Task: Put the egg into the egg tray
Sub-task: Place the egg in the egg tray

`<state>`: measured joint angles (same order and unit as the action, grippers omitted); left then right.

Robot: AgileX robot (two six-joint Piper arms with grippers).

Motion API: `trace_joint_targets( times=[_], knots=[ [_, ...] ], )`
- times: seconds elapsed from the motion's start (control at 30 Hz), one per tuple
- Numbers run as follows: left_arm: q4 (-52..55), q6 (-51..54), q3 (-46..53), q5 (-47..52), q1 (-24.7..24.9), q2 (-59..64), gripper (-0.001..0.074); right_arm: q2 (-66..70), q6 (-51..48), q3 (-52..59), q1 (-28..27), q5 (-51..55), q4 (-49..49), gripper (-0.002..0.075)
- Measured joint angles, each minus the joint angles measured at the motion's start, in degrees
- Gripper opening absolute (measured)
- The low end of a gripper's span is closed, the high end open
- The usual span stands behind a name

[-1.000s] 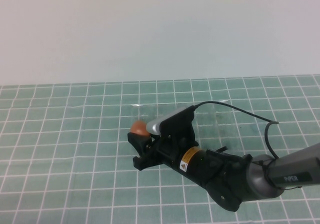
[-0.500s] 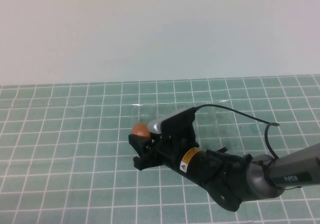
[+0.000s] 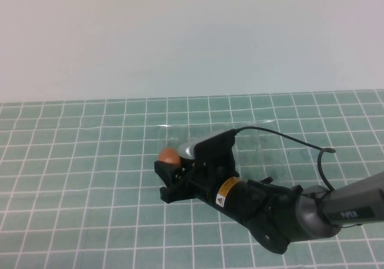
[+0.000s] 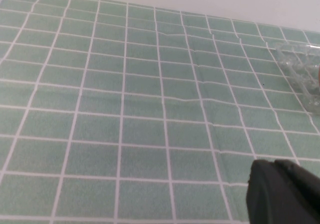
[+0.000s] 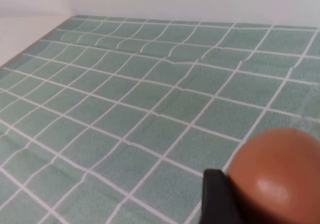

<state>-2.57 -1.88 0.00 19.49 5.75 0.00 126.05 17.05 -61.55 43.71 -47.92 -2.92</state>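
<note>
Near the mat's middle, the right gripper [image 3: 170, 176] held the egg [image 3: 169, 155] clamped between its jaws just off the egg tray [image 3: 258, 138], the egg not yet in a cup, while the left gripper [image 4: 285, 194] waited aside, its state unclear.

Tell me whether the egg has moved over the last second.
No. The egg, held in the right claw, stayed in place, judged against the mat grid. Left claw sits elsewhere.
</note>
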Motion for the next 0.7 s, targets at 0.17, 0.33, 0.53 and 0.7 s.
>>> trace_joint_targets(
  times=[0.17, 0.33, 0.53, 0.7],
  knots=[
    [0.00, 0.00, 0.00, 0.00, 0.00, 0.00, -0.0001, 0.00, 0.38, 0.00, 0.00, 0.39, 0.00, 0.0410],
    [0.00, 0.00, 0.00, 0.00, 0.00, 0.00, -0.0001, 0.00, 0.51, 0.00, 0.00, 1.08, 0.07, 0.0479],
    [0.00, 0.00, 0.00, 0.00, 0.00, 0.00, -0.0001, 0.00, 0.51, 0.00, 0.00, 1.21, 0.07, 0.0529],
    [0.00, 0.00, 0.00, 0.00, 0.00, 0.00, -0.0001, 0.00, 0.53, 0.00, 0.00, 1.21, 0.07, 0.0533]
  ],
)
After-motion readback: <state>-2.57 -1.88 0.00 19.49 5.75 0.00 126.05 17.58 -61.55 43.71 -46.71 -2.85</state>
